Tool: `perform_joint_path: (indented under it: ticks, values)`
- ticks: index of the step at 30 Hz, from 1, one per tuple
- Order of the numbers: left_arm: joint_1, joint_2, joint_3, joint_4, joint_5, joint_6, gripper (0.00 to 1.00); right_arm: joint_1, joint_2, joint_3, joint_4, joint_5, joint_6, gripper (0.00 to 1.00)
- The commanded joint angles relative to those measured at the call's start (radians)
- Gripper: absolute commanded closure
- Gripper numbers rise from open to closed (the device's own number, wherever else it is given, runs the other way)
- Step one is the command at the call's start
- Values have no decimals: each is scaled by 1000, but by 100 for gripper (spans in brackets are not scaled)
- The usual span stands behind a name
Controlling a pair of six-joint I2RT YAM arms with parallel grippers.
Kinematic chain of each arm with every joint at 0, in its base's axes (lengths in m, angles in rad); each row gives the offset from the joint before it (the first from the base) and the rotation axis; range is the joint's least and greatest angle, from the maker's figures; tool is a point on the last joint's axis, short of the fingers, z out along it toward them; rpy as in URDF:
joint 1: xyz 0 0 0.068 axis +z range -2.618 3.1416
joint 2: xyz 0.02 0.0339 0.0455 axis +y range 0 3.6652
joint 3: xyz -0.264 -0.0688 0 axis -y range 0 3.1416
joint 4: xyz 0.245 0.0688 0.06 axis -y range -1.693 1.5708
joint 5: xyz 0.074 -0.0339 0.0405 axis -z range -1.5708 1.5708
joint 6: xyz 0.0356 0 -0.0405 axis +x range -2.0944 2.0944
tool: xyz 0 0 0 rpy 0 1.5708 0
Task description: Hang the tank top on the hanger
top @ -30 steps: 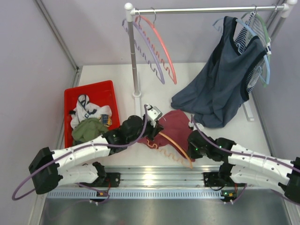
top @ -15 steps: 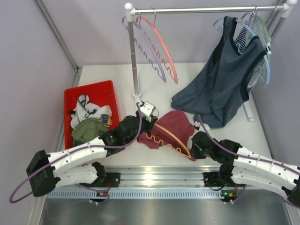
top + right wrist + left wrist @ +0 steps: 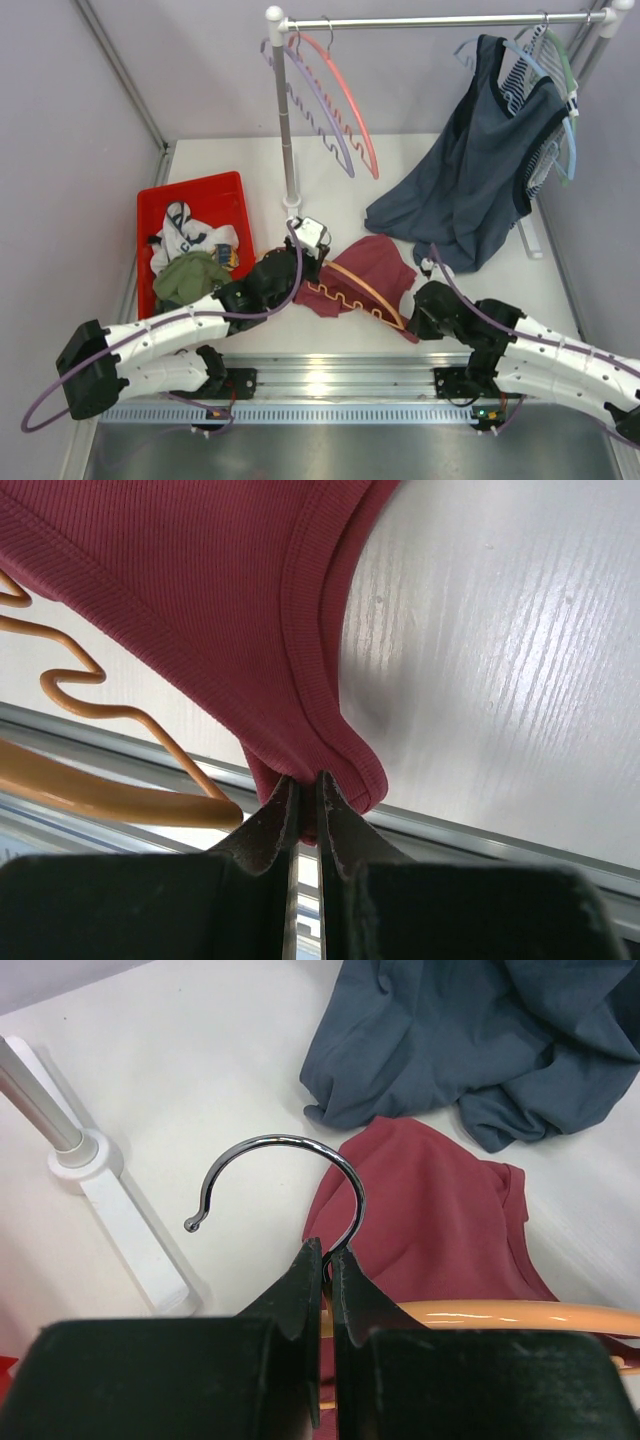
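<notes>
left gripper (image 3: pixel 325 1250) clamps hanger (image 3: pixel 500 1313) | right gripper (image 3: pixel 305 778) pinches tank top (image 3: pixel 200 580) | barely moved

The left claw (image 3: pixel 325 1257) sits a little farther left and back than a second ago. The hanger (image 3: pixel 366 293) still curves toward the near edge of the table (image 3: pixel 330 190) and lies across the tank top (image 3: pixel 378 262). The right claw (image 3: pixel 305 780) has barely moved.

Bare table (image 3: pixel 335 205) lies open behind the tank top (image 3: pixel 375 262). Rack post (image 3: pixel 284 120) (white foot (image 3: pixel 292 204)) blocks left; blue-grey top (image 3: pixel 460 200) crowds right.
</notes>
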Motion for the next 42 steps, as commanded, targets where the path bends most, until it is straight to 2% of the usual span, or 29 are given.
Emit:
perform_joint_path:
  ticks: [1,13,25,42]
  values:
    - [2,-24,-13,119,-72,35,100,-10,-19,54,-50,22,12,100]
    - [2,42,6,137,-122,23,100,-10,-26,115,-83,23,11,100]
    - [2,77,43,145,-161,11,100,-12,51,192,-72,8,-27,100]
    - [1,77,141,35,-100,-3,100,-13,154,246,-35,51,-73,100]
